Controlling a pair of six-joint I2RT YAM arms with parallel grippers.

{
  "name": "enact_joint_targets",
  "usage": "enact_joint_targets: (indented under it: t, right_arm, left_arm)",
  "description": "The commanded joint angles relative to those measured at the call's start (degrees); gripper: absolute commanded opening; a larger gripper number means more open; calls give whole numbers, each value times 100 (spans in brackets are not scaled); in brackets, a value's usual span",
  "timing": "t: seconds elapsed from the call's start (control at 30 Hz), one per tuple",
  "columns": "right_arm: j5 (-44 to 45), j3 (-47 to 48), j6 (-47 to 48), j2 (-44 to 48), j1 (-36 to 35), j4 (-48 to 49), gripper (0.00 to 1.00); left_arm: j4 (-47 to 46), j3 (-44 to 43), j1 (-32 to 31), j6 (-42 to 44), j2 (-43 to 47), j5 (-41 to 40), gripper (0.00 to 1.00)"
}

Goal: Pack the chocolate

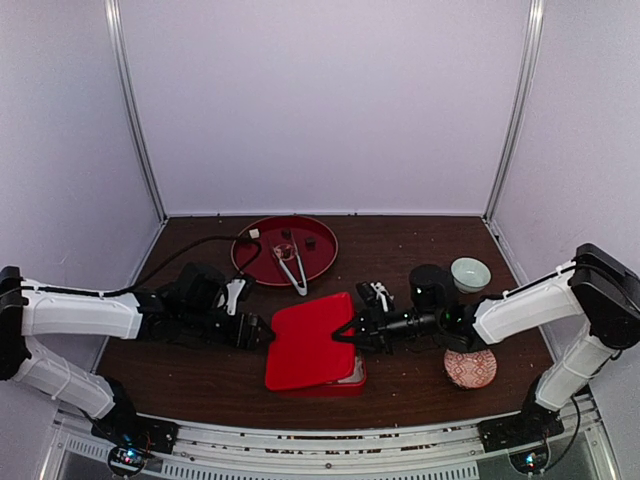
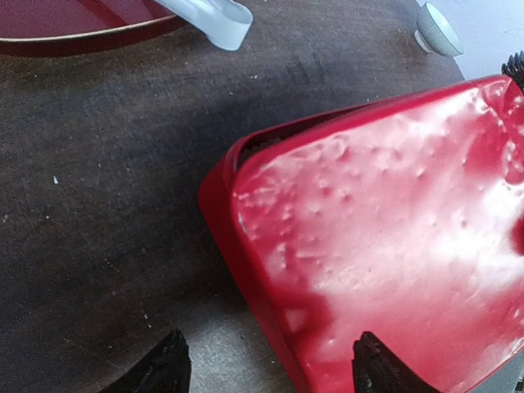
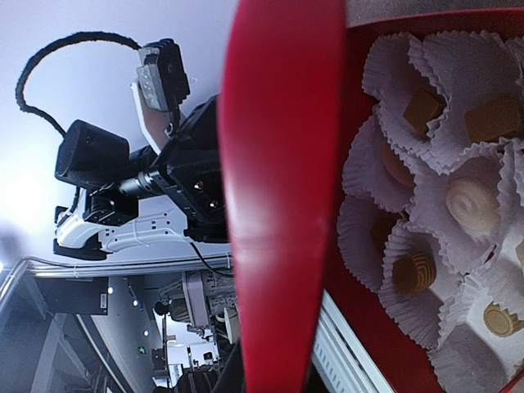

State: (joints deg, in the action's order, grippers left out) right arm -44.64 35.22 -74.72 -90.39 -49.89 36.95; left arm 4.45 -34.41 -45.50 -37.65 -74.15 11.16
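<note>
A red box (image 1: pixel 352 380) sits in the middle of the tabletop (image 1: pixel 200 385), toward its near edge, with a red lid (image 1: pixel 308 342) lying askew above it and hiding most of it from above. The right claw (image 1: pixel 352 336) is clamped on the lid's right edge; its wrist view looks along the lid edge-on and into the uncovered side of the box. There the chocolates (image 3: pixel 471 201) sit one apiece in crinkled white paper cups (image 3: pixel 385 74), packed touching each other: tan cubes, a cream-white round one and tan ridged rounds. The left claw (image 1: pixel 262 332) is at the lid's left edge with its jaws apart, dark fingertips (image 2: pixel 168 368) either side of that edge; I cannot tell whether they touch it. Along the far edge, left of middle, lies a round red tray (image 1: pixel 325 255) with white tongs (image 1: pixel 291 268) resting on it, their ends hanging over its near rim, and three small pieces (image 1: pixel 311 241) beside them, two dark and one white. A pale bowl (image 1: pixel 470 272) stands toward the right edge, and a small patterned plate lies nearer the near-right corner, just below the right arm.
</note>
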Motion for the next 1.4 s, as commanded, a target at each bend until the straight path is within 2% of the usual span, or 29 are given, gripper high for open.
enact_joint_targets:
  t: [0.0,0.37,0.47,0.63,0.93,1.17,1.23,1.37]
  right_arm:
    - [-181,279,112,-32,216,-26,7]
    - [-472,198,81,-133,539,-3,8]
    - [-481,192,116,-125,548,-33,13]
    - [-353,170,563,151,739,-636,15]
    - [89,122,1439,745,1078,-2048,36]
    - [774,268,2405,1068,1122,-3382,48]
    - [1112,327,2712,1172,1085,-3744,57]
    - [1351,380,3045,1196,1073,-4123,65]
  left_arm:
    - [-266,-58,5,-104,-223,42,70]
    - [-495,-265,6,-19,-695,346,64]
    - [-489,-292,4,7,-755,390,63]
    - [-528,-338,-5,55,-862,534,61]
    - [-584,-557,-79,177,-1198,783,45]
    - [-509,-725,-126,221,-1356,860,42]
    - [-477,-762,-136,205,-1371,854,41]
    - [-431,-827,-152,169,-1399,861,40]
